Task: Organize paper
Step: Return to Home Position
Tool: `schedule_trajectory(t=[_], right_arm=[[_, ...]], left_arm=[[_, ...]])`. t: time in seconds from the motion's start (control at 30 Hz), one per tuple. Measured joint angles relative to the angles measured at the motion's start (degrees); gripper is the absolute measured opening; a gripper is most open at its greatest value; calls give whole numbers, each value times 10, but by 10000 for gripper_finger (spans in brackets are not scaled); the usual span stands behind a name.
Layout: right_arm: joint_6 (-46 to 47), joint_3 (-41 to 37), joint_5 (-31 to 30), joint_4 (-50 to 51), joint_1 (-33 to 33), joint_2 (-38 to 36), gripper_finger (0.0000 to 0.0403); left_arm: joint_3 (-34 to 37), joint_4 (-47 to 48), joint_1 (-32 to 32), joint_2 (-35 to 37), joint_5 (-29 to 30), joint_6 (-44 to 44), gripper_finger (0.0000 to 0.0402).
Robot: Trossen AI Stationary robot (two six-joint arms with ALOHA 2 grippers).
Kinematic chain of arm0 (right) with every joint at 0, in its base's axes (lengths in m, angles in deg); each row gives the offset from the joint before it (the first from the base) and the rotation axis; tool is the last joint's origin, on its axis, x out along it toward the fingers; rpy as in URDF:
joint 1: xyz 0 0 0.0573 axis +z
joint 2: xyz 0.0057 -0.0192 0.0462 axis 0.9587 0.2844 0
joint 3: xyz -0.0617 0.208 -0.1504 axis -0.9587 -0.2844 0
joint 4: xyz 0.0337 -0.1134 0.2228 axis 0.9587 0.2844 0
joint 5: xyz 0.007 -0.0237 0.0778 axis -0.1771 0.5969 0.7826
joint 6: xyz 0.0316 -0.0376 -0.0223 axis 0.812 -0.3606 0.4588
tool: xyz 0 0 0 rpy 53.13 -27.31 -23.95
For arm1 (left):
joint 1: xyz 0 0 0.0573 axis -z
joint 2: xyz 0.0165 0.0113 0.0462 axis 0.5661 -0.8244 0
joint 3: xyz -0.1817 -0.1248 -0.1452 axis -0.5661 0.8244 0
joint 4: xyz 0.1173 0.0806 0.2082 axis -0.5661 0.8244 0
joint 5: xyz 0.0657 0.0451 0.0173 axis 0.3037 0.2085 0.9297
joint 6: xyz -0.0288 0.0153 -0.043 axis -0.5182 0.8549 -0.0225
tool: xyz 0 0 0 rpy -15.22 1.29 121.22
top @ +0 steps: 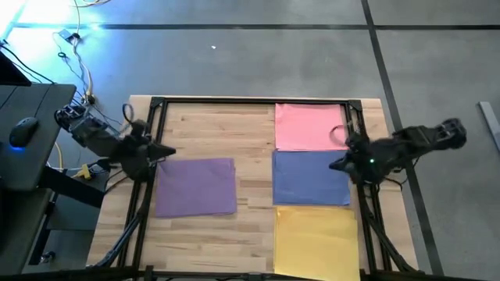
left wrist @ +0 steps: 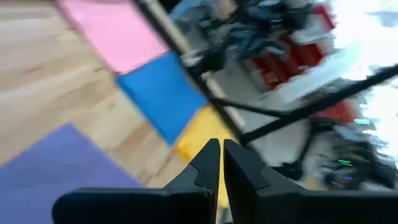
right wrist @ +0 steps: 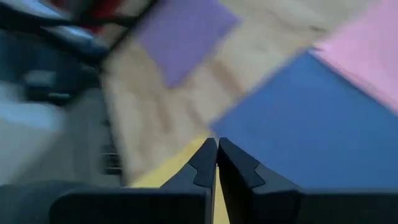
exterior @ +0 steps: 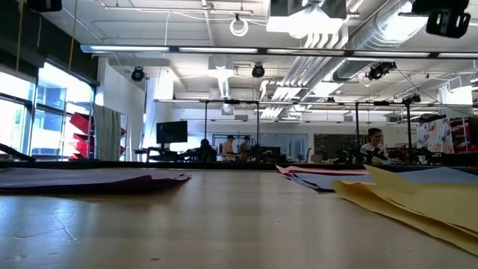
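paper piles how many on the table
4: purple paper alone at left; pink paper, blue paper, yellow paper in a column at right. Stacked sheets beneath may be hidden.

Wooden table (top: 211, 133), purple paper (top: 195, 187) left, pink paper (top: 308, 126), blue paper (top: 308, 178), yellow paper (top: 316, 234) right

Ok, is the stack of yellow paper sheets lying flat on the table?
Not quite flat. In the low view the thin yellow paper sheets fan apart, their near edges raised above the wooden table.

Pink paper (top: 308, 125), blue paper (top: 310, 178), purple paper (top: 195, 187), yellow paper (top: 316, 238), one patch each
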Motion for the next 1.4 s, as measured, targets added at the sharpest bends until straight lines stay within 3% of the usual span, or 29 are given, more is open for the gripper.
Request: schedule_trajectory(t=[0.13, 0.3, 0.4, 0.57, 0.7, 0.83, 1.03, 1.13, 1.4], right_arm=[[-17, -119, 107, -126, -94, -86, 0], [12, -251, 228, -330, -192, -114, 0], [30, -302, 263, -439, -235, -106, 0], [-20, -343, 271, -554, -284, -96, 0], [-75, -359, 271, -555, -306, -94, 0], [-137, -367, 246, -559, -314, -95, 0], [-205, -373, 138, -515, -314, -95, 0], [-210, -373, 107, -480, -314, -94, 0], [-211, -373, 105, -406, -314, -95, 0]], left_arm=[[100, -136, -20, 88, -33, 99, 0], [219, -211, -47, 187, -72, 140, 0], [289, -280, -66, 239, -91, 163, 0], [389, -420, -108, 223, -170, 149, 0], [475, -550, -147, 220, -199, 146, 0], [478, -533, -184, 221, -164, 281, 0], [477, -520, -215, 219, -167, 417, 0], [477, -484, -218, 218, -164, 448, 0], [477, -417, -218, 213, -158, 448, 1]])
